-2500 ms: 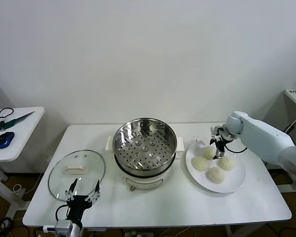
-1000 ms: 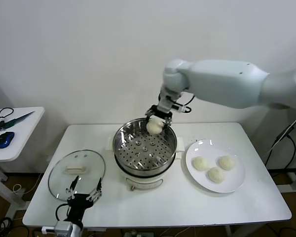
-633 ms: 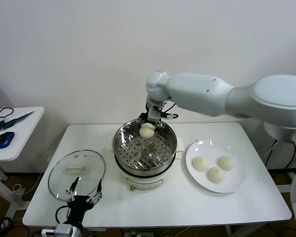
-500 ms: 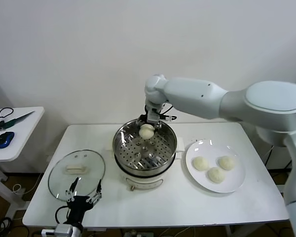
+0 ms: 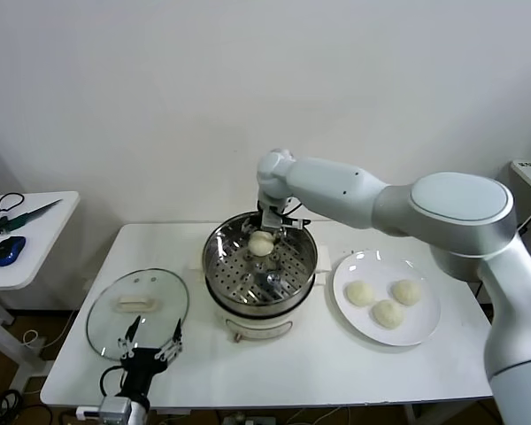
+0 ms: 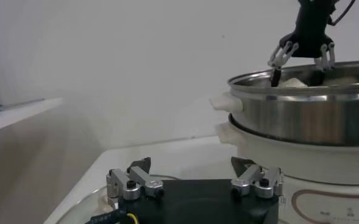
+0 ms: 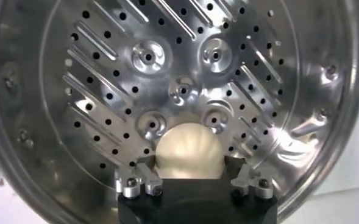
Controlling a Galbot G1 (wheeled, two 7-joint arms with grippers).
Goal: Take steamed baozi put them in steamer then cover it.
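Observation:
My right gripper (image 5: 263, 232) is open around one steamed baozi (image 5: 262, 243) and has just released it inside the far side of the steamer (image 5: 259, 263). In the right wrist view the baozi (image 7: 188, 151) sits between the fingers on the perforated steel bottom (image 7: 179, 85). Three baozi (image 5: 360, 293) (image 5: 406, 291) (image 5: 388, 312) lie on the white plate (image 5: 425, 328) to the right of the steamer. The cover (image 5: 138, 312), a glass lid with a white handle, lies on the table to the left. My left gripper (image 5: 148, 345) is open and empty at the lid's near edge.
The steamer stands on a white electric pot base (image 5: 248, 328) at the table's middle. A small side table (image 5: 35, 230) at the far left holds a blue mouse (image 5: 8, 251) and tools. A white wall stands behind the table.
My right gripper took a baozi from the plate, carried it left over the steamer, and has released it in the far side of the basket. The left arm has stayed put.

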